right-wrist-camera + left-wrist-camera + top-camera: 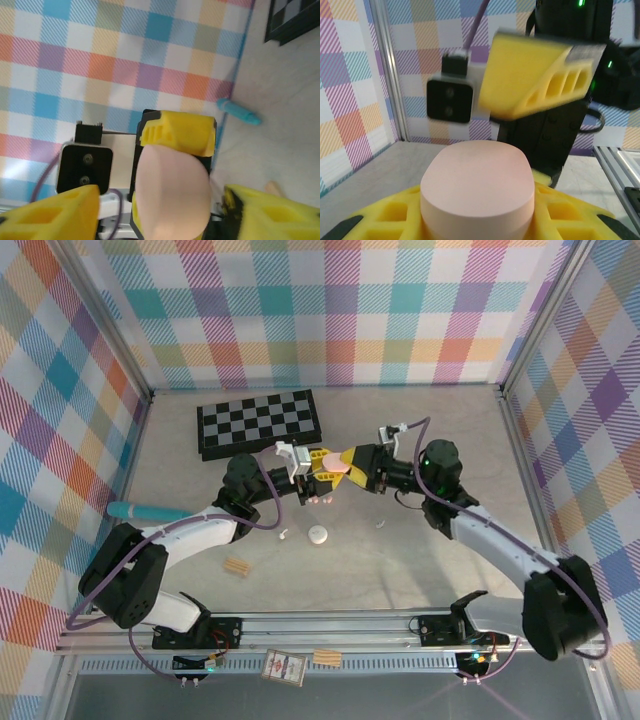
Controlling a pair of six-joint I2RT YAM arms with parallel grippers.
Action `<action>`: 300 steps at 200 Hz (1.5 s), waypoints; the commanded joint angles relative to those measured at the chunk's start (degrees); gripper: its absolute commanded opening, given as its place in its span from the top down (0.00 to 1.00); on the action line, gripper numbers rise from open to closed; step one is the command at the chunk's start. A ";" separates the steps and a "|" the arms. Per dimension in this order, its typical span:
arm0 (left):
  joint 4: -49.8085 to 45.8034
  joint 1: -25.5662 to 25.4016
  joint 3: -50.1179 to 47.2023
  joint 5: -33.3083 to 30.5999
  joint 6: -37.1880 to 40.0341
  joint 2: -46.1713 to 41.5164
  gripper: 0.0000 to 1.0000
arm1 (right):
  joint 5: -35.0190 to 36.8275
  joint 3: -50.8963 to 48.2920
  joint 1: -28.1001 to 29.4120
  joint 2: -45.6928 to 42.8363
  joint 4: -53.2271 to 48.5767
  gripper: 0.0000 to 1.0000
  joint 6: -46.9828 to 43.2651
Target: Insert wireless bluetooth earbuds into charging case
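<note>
A pale pink charging case [338,468] is held above the table's middle, and my left gripper [322,472] is shut on it. In the left wrist view the case [477,185] sits between my yellow fingers [370,220]. My right gripper [356,464] faces it, open. Its fingers [50,215] stand apart on either side of the case [172,195] without touching it. A white case [318,534] lies on the table below. Tiny white earbuds lie at its left [283,535] and right [381,524], and small pinkish earbuds [319,500] lie under the grippers.
A black-and-white checkerboard [260,423] lies at the back. A teal cylinder [150,511] lies by the left arm, and a tan wooden block [237,567] sits near the front. A card [283,668] and another block [327,657] rest on the front rail. Plaid walls enclose the table.
</note>
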 commanded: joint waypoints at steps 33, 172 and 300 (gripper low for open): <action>-6.68 1.26 2.26 8.75 0.52 -4.43 0.67 | 3.85 14.87 0.41 -8.95 -43.50 0.15 -56.45; -3.79 1.26 3.92 17.43 -5.37 -4.47 0.67 | 6.73 30.03 2.68 1.69 -60.13 0.09 -97.79; -6.51 1.26 2.73 17.89 -3.04 -6.29 0.68 | 12.37 34.35 2.48 2.85 -56.30 0.14 -86.86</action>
